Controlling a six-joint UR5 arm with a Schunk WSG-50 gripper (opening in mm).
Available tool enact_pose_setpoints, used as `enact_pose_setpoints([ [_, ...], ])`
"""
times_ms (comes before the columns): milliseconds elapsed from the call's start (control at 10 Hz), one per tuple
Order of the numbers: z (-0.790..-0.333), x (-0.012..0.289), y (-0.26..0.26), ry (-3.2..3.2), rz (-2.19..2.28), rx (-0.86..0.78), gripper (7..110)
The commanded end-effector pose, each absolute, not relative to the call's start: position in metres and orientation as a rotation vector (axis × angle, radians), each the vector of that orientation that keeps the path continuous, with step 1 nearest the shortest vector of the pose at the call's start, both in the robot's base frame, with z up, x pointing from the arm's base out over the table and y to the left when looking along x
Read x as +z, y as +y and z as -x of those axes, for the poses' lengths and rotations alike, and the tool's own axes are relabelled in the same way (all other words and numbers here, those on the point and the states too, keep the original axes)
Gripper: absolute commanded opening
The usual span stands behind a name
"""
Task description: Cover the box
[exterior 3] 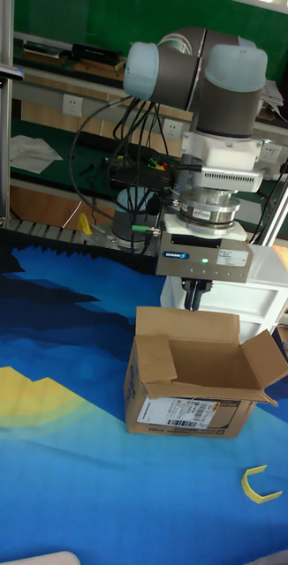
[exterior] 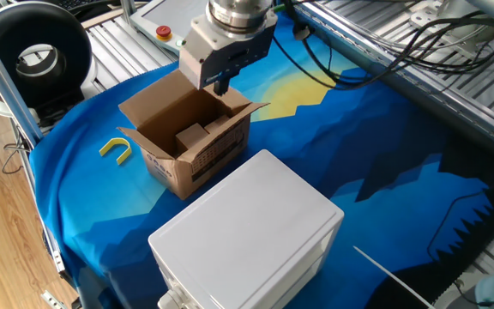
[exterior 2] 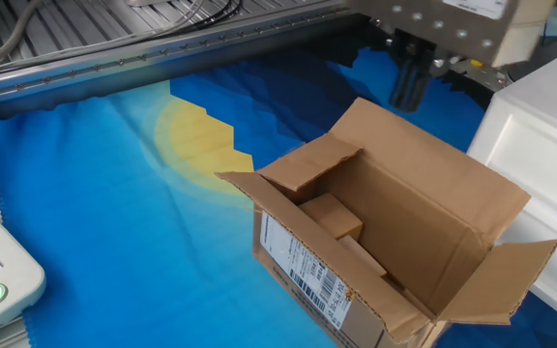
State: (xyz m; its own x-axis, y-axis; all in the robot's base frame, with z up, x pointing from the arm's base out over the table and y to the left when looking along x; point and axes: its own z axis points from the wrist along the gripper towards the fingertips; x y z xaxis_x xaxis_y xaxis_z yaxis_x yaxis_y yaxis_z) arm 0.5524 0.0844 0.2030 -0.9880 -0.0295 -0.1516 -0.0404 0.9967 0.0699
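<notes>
Now claw [exterior 3: 195, 297] fingers together, holding nothing, just above box [exterior 3: 193, 384] rear flap.

Gripper [exterior 2: 411, 85] body cut by top edge in other fixed view; only dark finger [exterior 2: 409, 82] shows, jaws' gap unreadable. In one fixed view, fingers merge into one dark stub behind rear flap; in tall fixed view, tips hidden behind rear flap. Box [exterior 2: 385, 256] bottom corner cut by lower edge in other fixed view; label print too small to read. White plastic box [exterior: 245, 236] cut by bottom edge in one fixed view, by right edge in other, partly hidden behind gripper and cardboard box in tall view.
</notes>
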Motion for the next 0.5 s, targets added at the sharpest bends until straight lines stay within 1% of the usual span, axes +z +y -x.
enact_pose_setpoints([
  [0,-0.570,0.194,0.036,2.974,0.148,-0.045,7],
  [100,-0.574,0.194,0.021,2.984,0.166,-0.039,7],
  [200,-0.574,0.191,0.022,3.001,0.139,0.022,7],
  [400,-0.575,0.190,0.013,3.000,0.122,-0.030,7],
])
